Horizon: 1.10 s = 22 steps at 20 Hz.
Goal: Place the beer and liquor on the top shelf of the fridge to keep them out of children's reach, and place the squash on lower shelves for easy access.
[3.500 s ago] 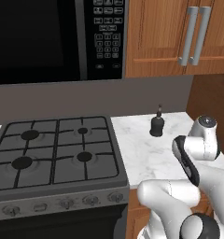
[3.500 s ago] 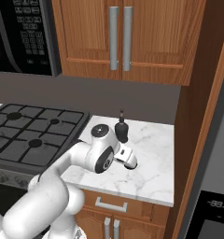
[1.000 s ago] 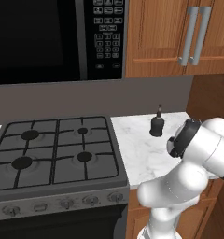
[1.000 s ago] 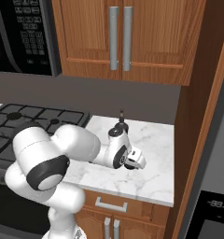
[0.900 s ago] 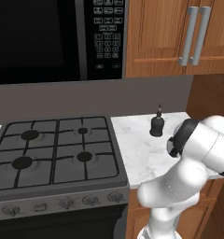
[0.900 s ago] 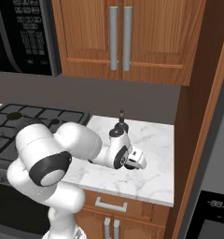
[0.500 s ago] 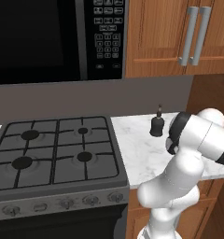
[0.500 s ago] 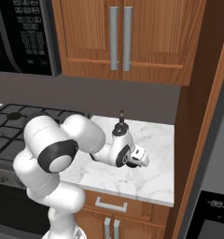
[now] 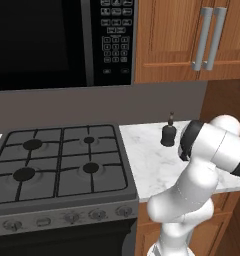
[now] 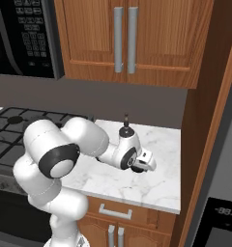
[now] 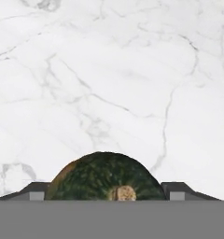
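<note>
Two wooden cabinet doors (image 10: 123, 38) with long grey handles hang above the scene, and a black microwave (image 9: 62, 42) with a keypad sits over the gas stove (image 9: 59, 162), whose four burners lie under dark grates. Right of the stove runs the white marble counter (image 9: 147, 157), bounded on its far side by a tall wooden panel. At the lower right of the right base view a sliver of the grey fridge (image 10: 219, 212) shows with its black display panel. The white arm bends low over the counter, its hand pointing down at the marble. The liquor (image 9: 168, 134), a squat dark bottle with a thin neck, stands upright near the back wall, just behind the arm's wrist. The gripper (image 11: 107, 192) is down at the counter top with the squash (image 11: 107, 179) between its two dark fingertips (image 11: 33, 191), one tip on each side of the dark green ball with its pale stem scar; the jaws stand wide around it, and whether the tips press on the squash cannot be told.
</note>
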Available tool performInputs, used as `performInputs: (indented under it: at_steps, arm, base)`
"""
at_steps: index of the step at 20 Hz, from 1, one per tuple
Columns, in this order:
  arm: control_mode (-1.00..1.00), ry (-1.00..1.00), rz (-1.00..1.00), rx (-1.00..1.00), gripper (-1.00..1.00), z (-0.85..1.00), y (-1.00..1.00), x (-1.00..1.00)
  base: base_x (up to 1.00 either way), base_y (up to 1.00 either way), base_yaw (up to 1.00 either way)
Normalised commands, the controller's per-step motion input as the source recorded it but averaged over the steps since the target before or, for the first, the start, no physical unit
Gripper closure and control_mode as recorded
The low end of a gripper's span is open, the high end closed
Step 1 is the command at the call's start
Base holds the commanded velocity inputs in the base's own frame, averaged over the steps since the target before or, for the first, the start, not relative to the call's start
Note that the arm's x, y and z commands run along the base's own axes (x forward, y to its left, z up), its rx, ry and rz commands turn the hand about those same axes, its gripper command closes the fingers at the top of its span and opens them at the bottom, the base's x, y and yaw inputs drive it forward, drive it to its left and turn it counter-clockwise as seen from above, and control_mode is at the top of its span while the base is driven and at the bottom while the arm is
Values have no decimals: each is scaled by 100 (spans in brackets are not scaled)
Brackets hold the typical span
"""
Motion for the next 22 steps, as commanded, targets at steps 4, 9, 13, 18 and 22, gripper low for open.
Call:
performInputs:
  at_steps: [4, 9, 13, 18, 22]
  arm:
    - [-100, 0, 16, 0, 100, -5, 12, -97]
    - [-100, -14, 16, 0, 100, 43, 32, -100]
    - [-100, -30, 14, 0, 100, 99, 50, -83]
    - [-100, -25, 17, 0, 100, 100, 57, -68]
    - [-100, -12, 15, 0, 100, 100, 64, -71]
  base:
    - [0, 0, 0]
    - [0, 0, 0]
    - [0, 0, 0]
    - [0, 0, 0]
    - [0, 0, 0]
